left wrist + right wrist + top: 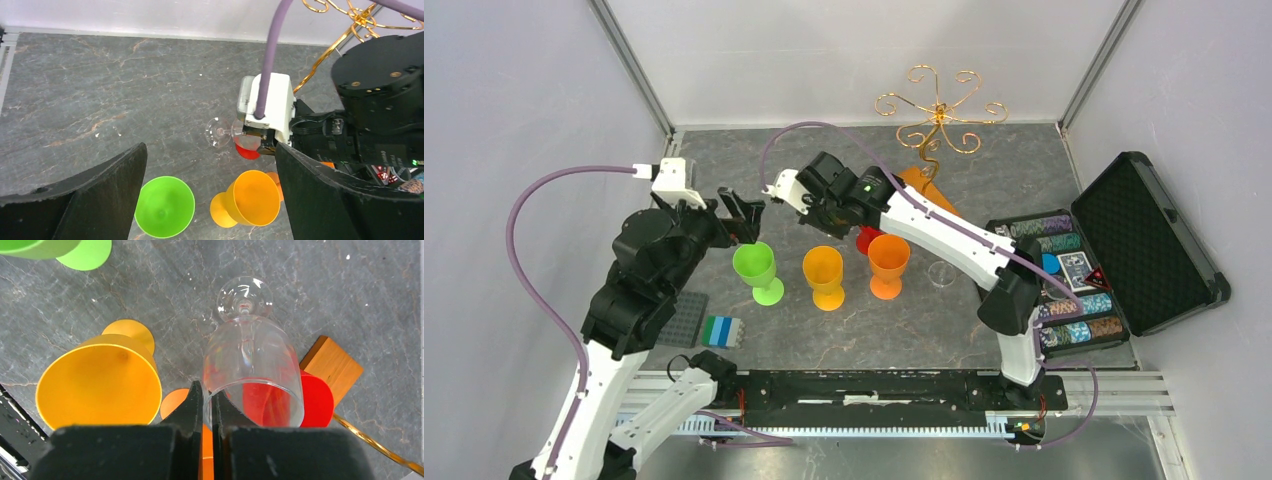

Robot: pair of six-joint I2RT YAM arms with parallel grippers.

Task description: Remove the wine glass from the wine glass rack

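the wine glass (250, 365) is pinched by its rim in the closed right gripper (202, 397), clear of the rack (939, 120), over the counter's middle. the left gripper (210, 172) is spread open. it could be shaken loose from so thin a hold and dropped.

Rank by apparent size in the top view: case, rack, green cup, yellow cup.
1. case, largest by far
2. rack, wide wire spread, though it stands farthest back
3. green cup and yellow cup: they look alike, so no ranking between them
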